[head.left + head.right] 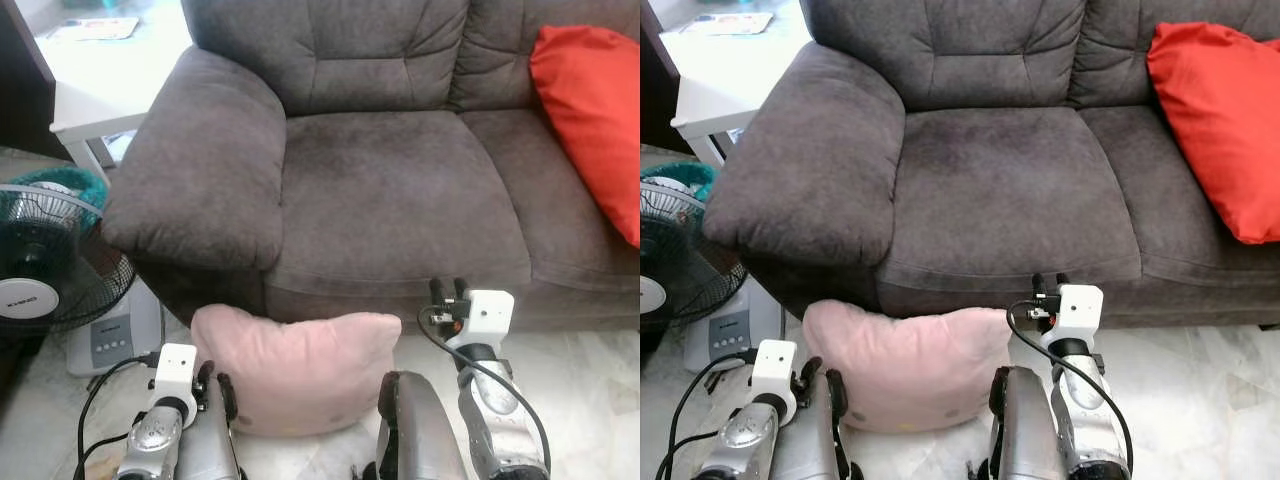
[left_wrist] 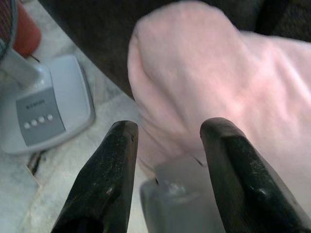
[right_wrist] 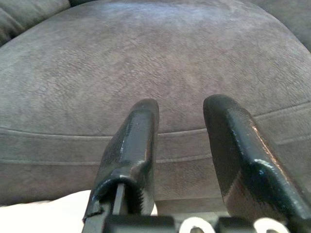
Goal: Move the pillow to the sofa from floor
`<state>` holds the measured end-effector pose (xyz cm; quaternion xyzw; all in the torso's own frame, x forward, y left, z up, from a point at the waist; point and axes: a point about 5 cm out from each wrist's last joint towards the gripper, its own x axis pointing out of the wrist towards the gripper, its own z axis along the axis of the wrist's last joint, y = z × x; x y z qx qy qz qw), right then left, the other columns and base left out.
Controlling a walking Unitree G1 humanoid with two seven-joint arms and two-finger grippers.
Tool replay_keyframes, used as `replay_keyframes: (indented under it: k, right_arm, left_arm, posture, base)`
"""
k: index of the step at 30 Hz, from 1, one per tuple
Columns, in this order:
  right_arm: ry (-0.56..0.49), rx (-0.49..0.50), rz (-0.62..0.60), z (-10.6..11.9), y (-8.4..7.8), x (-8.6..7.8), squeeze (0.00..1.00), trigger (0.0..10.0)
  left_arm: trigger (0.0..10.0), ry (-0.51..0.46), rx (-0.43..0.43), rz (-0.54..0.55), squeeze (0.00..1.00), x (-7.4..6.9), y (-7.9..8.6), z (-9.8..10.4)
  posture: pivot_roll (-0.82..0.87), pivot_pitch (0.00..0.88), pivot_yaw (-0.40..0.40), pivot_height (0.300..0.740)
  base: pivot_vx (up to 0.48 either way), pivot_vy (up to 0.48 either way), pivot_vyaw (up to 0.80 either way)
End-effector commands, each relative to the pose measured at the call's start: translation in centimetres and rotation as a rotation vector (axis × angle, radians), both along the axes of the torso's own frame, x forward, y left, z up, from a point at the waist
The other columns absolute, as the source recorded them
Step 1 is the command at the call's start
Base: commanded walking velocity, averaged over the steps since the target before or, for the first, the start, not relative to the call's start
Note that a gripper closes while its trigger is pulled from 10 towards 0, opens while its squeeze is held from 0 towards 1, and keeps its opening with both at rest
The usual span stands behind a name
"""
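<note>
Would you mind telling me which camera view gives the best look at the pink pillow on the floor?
The left eye view: the pink pillow shows nearly whole, against the sofa front, between both arms. The right eye view shows much the same. The left wrist view gives a blurred close-up of one end beyond the open left gripper; the right wrist view shows a pale sliver.

A home living room: grey sofa (image 1: pixel 390 190), red cushion (image 1: pixel 595 110), floor fan (image 1: pixel 45 270).

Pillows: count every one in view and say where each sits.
2. A pink pillow stands on the floor against the sofa front, between both arms. A red pillow leans on the sofa's right backrest. More could lie beyond the frame.
</note>
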<state>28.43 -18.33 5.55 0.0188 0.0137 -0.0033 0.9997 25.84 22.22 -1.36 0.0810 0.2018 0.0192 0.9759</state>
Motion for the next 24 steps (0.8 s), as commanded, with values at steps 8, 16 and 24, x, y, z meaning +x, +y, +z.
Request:
replay_keyframes:
  k: [8,16,24]
  right_arm:
    - [-0.017,0.001,0.016,0.4,0.1,-0.1,0.0,10.0]
    - [-0.012,-0.002,0.025,0.3,0.3,-0.3,0.0,10.0]
    - [-0.005,-0.001,0.031,0.2,0.4,-0.3,0.0,10.0]
  left_arm:
    - [10.0,-0.151,0.012,0.022,0.0,2.0,-0.2,2.4]
    - [10.0,-0.202,0.001,-0.011,0.0,2.4,-1.4,3.1]
    - [10.0,-0.166,-0.034,-0.026,0.0,2.0,-2.0,2.6]
  posture:
    - [0.13,0.116,-0.051,0.474]
    - [0.13,0.121,-0.05,0.474]
    - [0.13,0.122,-0.051,0.474]
  base:
    - [0.133,0.0,0.0]
    - [0.205,0.0,0.0]
    - [0.0,0.0,0.0]
